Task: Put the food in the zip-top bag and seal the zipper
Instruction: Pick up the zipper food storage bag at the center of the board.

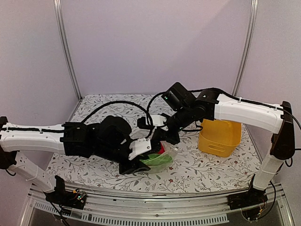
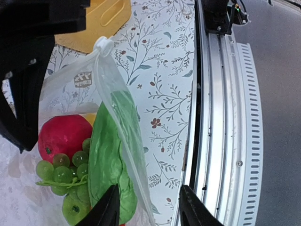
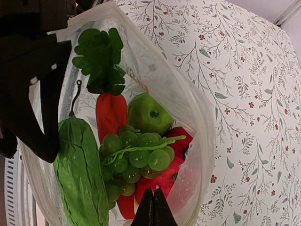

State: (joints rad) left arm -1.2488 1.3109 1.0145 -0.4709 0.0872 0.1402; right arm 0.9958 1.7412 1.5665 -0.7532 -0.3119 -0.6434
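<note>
**Bagging task, with sealing yet to be done.** The bag (image 1: 163, 159) lies on the table (image 1: 211, 165) between the two arms, just left of the yellow bin (image 1: 218, 136), with its mouth gaping. Inside it are a carrot (image 3: 110, 120), a green apple (image 3: 148, 113), grapes (image 3: 136, 160), a long wrinkled green vegetable (image 3: 80, 176) and red fruit (image 3: 164, 183). No food shows loose on the table, so loading appears complete and only the closing is left.

The right gripper (image 3: 153, 207) has its fingers together at the far lip of the mouth, apparently pinching the film and holding it up. The left gripper (image 2: 149, 209) has its fingers apart, and the bag's edge runs between them unpressed. The zipper (image 3: 205, 132) arcs wide around the opening, its two halves well apart.

**Risks.**
- **(a) Strip fails to mate.** The grapes and red fruit sit close to the mouth. If the lips are brought together over them, the strip would probably bulge and not mate.
- **(b) Bag dragged instead of closed.** The film looks thin and floppy. If the left gripper pinches one layer only, it would drag the bag rather than close it.
- **(c) Spill.** A pull by one arm against the other could tip the bag and spill the round pieces toward the front rail (image 2: 221, 117), which is close by.
</note>
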